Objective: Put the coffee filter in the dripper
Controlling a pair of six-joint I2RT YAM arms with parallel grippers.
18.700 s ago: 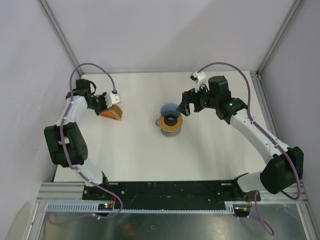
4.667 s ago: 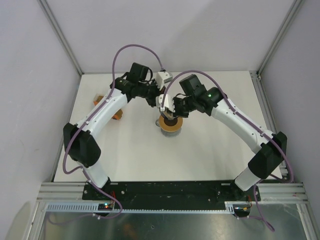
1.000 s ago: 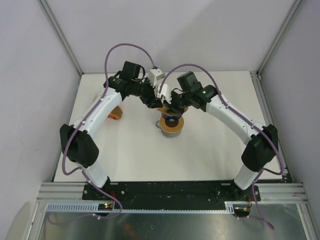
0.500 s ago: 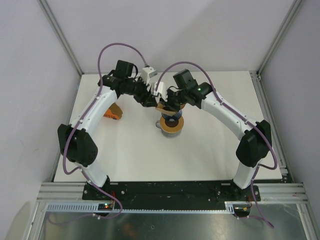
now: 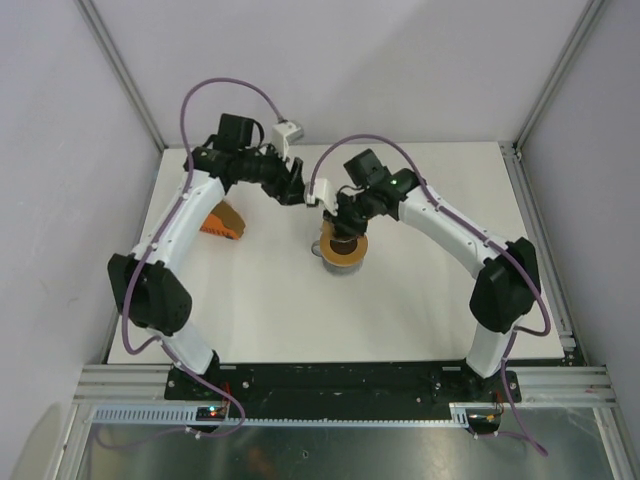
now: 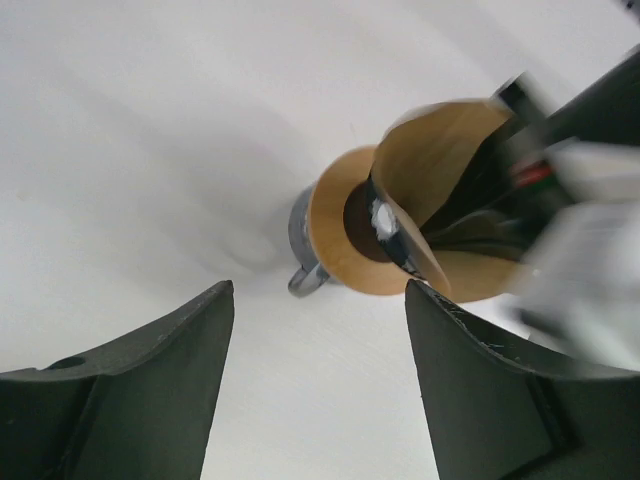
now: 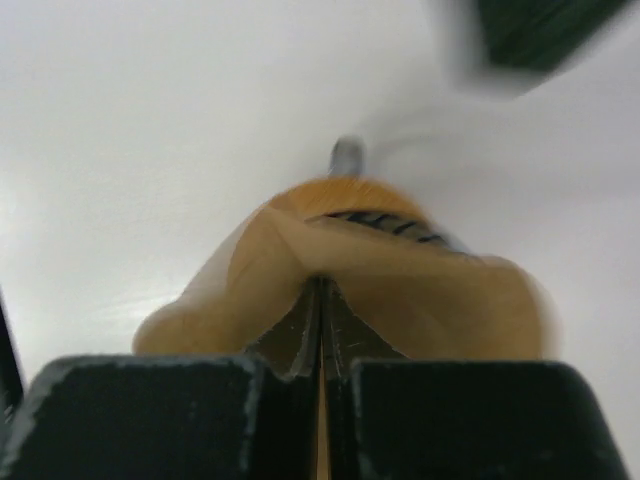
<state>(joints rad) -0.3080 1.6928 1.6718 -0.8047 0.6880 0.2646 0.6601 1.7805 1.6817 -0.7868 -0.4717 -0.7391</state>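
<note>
The light-brown paper coffee filter (image 6: 440,150) hangs opened out at the mouth of the dripper, whose dark blue ribbed rim (image 6: 392,232) crosses it. My right gripper (image 7: 322,285) is shut on the filter's folded edge (image 7: 400,290), just above the dripper rim (image 7: 385,222). From above, the right gripper (image 5: 335,218) covers both. The dripper stands on a flat wooden ring (image 6: 340,250) over a grey mug (image 6: 303,278). My left gripper (image 6: 318,295) is open and holds nothing. It hovers up and to the left of the mug (image 5: 293,188).
An orange box-like holder (image 5: 222,220) lies at the left of the white table (image 5: 420,300), under the left arm. The wooden ring (image 5: 345,252) sits mid-table. Grey walls and metal frame posts close in the back and sides.
My left gripper has opened wider and drawn back up and to the left, away from the filter. The right gripper has shifted left over the dripper with the filter in it.
</note>
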